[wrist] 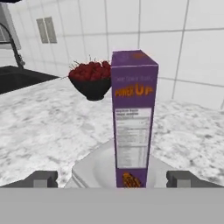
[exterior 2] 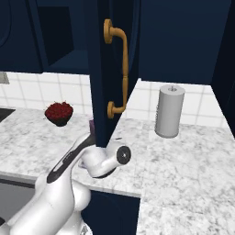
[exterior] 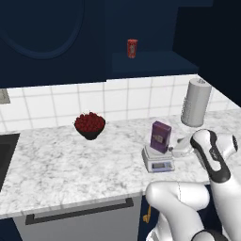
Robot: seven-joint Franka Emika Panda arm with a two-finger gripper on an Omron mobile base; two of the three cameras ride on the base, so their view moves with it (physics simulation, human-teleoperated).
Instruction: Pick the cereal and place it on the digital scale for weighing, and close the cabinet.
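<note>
Cereal box stands upright on the digital scale, on the marble countertop right of the bowl of red berries. Placing step looks done.

Cabinet door hangs open, brass handle toward the robot; a red can sits on the shelf inside. Closing is left.

Hand: fingers spread wide, one dark tip on each side of the box with clear gaps. Nothing held or touched, as far as the hand view shows. Paper towel roll stands off to the right.
</note>
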